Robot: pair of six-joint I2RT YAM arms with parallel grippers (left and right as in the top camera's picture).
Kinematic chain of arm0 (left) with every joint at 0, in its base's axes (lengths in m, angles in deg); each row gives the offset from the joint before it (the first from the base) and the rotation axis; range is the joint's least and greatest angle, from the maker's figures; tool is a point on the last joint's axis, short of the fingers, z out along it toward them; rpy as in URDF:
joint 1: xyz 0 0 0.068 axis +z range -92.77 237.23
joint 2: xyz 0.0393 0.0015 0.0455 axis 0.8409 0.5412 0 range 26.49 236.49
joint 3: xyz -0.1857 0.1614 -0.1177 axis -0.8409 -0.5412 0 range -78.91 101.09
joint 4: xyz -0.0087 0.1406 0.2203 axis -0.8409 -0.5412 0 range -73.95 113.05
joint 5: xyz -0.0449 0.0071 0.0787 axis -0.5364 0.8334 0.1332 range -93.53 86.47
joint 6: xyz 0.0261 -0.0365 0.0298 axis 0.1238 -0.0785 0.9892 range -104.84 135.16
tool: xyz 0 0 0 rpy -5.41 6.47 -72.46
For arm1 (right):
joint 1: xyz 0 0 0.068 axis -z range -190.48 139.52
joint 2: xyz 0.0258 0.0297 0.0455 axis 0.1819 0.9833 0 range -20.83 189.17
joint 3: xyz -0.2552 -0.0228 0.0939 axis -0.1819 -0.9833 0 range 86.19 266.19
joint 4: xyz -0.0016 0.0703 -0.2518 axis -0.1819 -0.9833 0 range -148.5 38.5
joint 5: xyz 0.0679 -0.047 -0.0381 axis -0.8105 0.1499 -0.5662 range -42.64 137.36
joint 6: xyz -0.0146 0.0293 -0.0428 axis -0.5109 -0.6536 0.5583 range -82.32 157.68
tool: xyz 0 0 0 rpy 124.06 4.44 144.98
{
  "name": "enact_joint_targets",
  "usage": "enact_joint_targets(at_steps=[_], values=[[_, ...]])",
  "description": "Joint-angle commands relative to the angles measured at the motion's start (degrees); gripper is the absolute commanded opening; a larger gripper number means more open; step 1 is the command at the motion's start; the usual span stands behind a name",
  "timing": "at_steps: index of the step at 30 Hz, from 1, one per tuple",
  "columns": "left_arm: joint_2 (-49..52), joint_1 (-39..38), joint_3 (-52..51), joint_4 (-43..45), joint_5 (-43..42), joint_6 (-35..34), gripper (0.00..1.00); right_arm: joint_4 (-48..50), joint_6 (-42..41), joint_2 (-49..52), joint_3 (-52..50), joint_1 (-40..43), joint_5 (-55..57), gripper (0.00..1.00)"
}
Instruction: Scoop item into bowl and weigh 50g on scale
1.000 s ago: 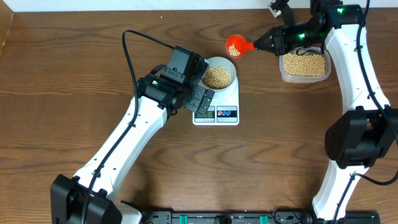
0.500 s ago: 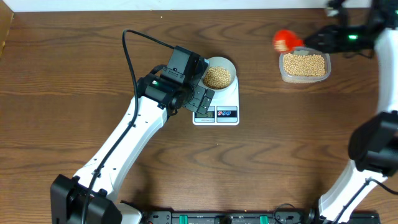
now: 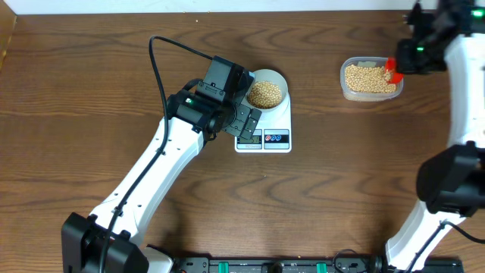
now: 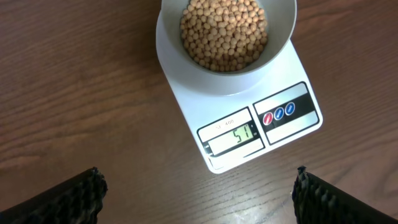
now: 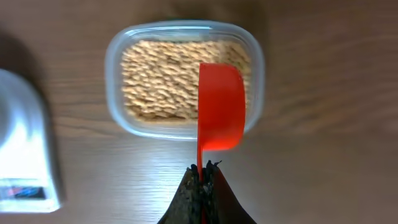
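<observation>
The pale bowl point(image 3: 267, 92) point(image 4: 227, 46) stands on the white scale point(image 3: 264, 130) point(image 4: 292, 99), heaped with tan beans point(image 4: 224, 31); the display point(image 4: 233, 135) reads what looks like 51. My left gripper point(image 3: 242, 119) point(image 4: 199, 190) hovers open over the scale's front left, nothing between its fingers. My right gripper point(image 3: 403, 59) point(image 5: 202, 169) is shut on the thin handle of a red scoop point(image 3: 392, 72) point(image 5: 221, 106). The scoop's cup hangs over the right part of the clear tub point(image 3: 370, 95) point(image 5: 186, 28), which holds more beans point(image 5: 161, 78).
The scale's edge point(image 5: 22, 137) shows at the left of the right wrist view. A black cable point(image 3: 159, 68) loops behind the left arm. A white wall strip point(image 3: 227, 6) runs along the table's far edge. Bare wood lies between the scale and the tub.
My right gripper has carried the red scoop rightward, from beside the bowl to over the tub's right end. The left arm, bowl and scale have stayed put.
</observation>
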Motion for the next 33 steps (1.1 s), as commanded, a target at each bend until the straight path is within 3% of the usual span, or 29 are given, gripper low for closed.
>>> enact_joint_targets(at_steps=[1, 10, 15, 21, 27, 33], values=[[-1.2, 0.0, 0.2, -0.2, 0.8, 0.3, 0.98, 0.3, -6.1, -1.1, 1.0, -5.7, 19.9, 0.01], [-1.2, 0.0, 0.2, -0.2, 0.8, 0.3, 0.98, 0.5, -11.2, -1.1, 1.0, -16.0, 39.3, 0.01], [-1.2, 0.0, 0.2, -0.2, 0.8, 0.3, 0.98, 0.6, -11.3, -1.1, 1.0, -17.6, 40.5, 0.01], [-1.2, 0.0, 0.2, -0.2, 0.8, 0.3, 0.98, 3.8, -4.5, -1.1, 1.0, -17.6, 16.8, 0.01], [-1.2, 0.0, 0.2, -0.2, 0.8, 0.3, 0.98, 8.4, -2.2, -1.7, 1.0, -18.8, 5.5, 0.01], [-1.2, 0.0, 0.2, -0.2, 0.8, 0.3, 0.98, 13.4, 1.3, -2.2, 1.0, -20.1, -14.9, 0.01]])
